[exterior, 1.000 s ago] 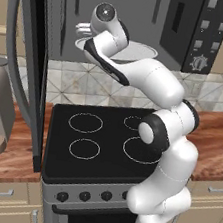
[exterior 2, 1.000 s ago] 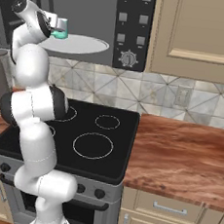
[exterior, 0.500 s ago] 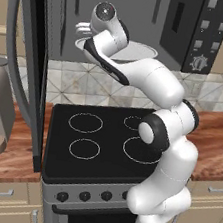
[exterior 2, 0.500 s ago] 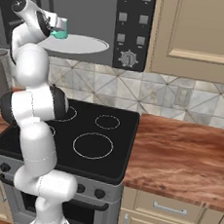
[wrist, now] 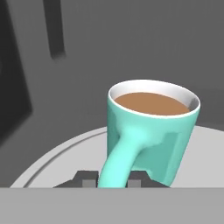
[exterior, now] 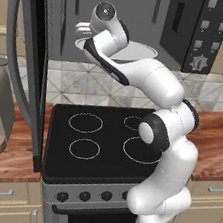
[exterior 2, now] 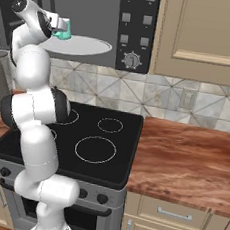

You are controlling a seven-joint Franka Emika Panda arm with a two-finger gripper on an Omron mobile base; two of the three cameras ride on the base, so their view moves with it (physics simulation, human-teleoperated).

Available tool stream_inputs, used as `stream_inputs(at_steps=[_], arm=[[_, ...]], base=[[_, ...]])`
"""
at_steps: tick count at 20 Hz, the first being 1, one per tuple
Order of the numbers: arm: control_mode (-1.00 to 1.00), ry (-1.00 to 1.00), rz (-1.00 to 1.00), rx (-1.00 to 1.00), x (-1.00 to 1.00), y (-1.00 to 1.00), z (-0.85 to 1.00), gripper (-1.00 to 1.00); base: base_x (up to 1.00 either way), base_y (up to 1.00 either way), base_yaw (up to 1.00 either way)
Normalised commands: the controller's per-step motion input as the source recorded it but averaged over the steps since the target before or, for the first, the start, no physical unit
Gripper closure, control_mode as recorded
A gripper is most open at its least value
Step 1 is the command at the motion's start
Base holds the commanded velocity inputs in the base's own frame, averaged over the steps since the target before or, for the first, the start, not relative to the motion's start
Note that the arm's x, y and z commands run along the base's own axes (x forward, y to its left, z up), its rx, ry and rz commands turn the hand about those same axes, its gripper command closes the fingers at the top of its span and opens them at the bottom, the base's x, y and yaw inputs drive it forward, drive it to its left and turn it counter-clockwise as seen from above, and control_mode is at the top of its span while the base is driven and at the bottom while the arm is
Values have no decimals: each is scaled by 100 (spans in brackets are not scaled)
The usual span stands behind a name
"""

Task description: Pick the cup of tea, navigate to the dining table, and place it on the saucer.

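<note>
One cup of tea (wrist: 151,131) sits on white microwave plate (wrist: 57,162) inside open microwave (exterior 2: 97,19). Claw (wrist: 113,178) clamped on its handle (wrist: 120,162). Risk: narrow handle grip lets cup swing on lift, spilling tea, clipping microwave frame.

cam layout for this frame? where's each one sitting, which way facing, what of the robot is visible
Left base view: behind the arm to its left, looking forward and down at the stove and open microwave; arm rises from lower right.
Right base view: behind to its right, same stove and microwave plus counter; arm rises from lower left, gripper at the cup.
Hand view: on the hand, looking along the jaws into the microwave; fingertips flank the cup's handle.
Shared: right base and hand views both show cup on white plate.
</note>
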Motion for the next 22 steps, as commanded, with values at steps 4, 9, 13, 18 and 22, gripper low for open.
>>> stream_inputs(at_steps=[4,9,13,18,22], arm=[[-100,0,0,0,0,0,0,100],[-100,0,0,1,-33,-25,0,100],[-100,-1,0,3,-53,-36,0,100],[-100,-10,0,6,-55,-22,2,100],[-100,-19,0,9,-60,-23,5,100]], base=[[0,0,0],[0,0,0],[0,0,0],[0,0,0],[0,0,0]])
